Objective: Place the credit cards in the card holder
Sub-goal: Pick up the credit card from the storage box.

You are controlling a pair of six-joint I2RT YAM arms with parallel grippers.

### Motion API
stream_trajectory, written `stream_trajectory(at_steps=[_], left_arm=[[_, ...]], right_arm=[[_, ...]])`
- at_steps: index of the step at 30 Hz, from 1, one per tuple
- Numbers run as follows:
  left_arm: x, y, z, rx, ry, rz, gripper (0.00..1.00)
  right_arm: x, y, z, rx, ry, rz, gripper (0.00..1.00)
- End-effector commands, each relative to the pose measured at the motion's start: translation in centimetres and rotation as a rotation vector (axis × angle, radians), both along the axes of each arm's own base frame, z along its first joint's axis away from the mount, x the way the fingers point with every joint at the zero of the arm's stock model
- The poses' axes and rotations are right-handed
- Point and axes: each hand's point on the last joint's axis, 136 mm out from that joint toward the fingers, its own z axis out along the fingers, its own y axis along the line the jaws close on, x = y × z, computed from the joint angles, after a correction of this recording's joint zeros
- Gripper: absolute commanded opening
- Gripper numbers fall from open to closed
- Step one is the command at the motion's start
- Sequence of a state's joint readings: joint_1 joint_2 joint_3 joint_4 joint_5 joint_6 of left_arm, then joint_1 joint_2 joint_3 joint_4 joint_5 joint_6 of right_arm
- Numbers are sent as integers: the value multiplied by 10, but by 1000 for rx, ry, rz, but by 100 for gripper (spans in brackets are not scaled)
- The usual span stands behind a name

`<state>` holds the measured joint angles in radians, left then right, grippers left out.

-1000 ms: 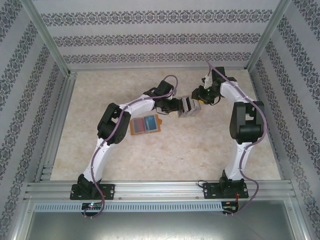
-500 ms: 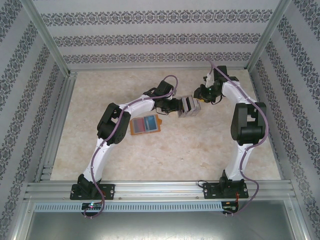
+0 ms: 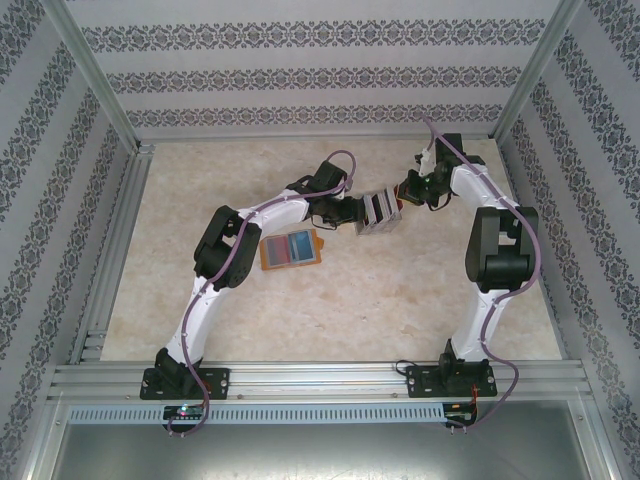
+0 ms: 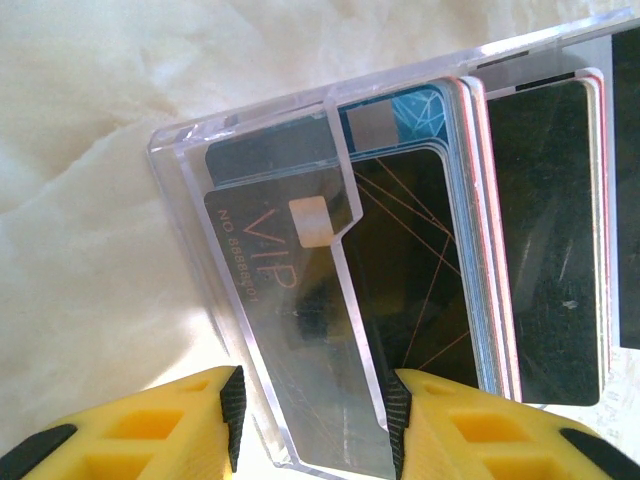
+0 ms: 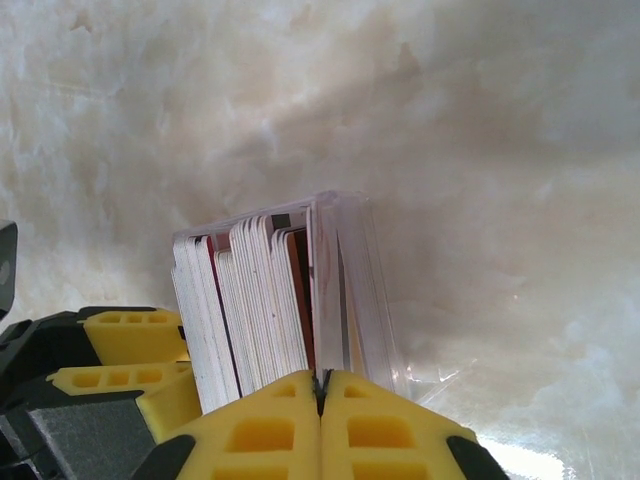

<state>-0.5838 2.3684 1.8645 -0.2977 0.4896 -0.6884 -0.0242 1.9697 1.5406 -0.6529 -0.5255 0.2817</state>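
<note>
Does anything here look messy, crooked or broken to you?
Nothing spilled or broken. The cards lean unevenly, fanned apart, in a clear case that the left gripper holds; the right gripper seems shut on one card's edge. The wallet lies open on the table, apart.

Two white arms (image 3: 195, 315) with black joints (image 3: 225, 245), purple cables (image 3: 344, 153) trailing alongside, and yellow jaws lined with black pads (image 4: 233, 405).

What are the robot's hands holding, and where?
Left gripper clamps the clear case by one end. Right gripper looks to pinch one card in it by its edge.
</note>
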Motion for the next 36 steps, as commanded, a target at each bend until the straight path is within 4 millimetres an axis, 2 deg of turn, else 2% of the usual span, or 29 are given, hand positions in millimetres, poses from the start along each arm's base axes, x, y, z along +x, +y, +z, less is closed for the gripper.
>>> stream_trajectory(at_steps=[1, 9, 15, 21, 23, 30, 36], left_arm=[[-17, -9, -2, 16, 14, -27, 44], [-17, -9, -2, 16, 14, -28, 44], [-17, -9, -2, 17, 13, -28, 44], [-17, -9, -3, 18, 17, -25, 44], [-17, -10, -3, 18, 16, -26, 44], [-17, -9, -3, 19, 16, -28, 44], [-17, -11, -1, 18, 13, -32, 44]], right_arm=[[-4, 12, 24, 79, -43, 24, 13], [-4, 12, 25, 129, -42, 12, 21], [-3, 8, 27, 150, -49, -3, 22], [-3, 8, 27, 159, -50, -4, 20], [-4, 8, 27, 164, -49, -6, 13], [-4, 4, 29, 153, -56, -11, 13], [-7, -9, 36, 83, -74, -20, 12]])
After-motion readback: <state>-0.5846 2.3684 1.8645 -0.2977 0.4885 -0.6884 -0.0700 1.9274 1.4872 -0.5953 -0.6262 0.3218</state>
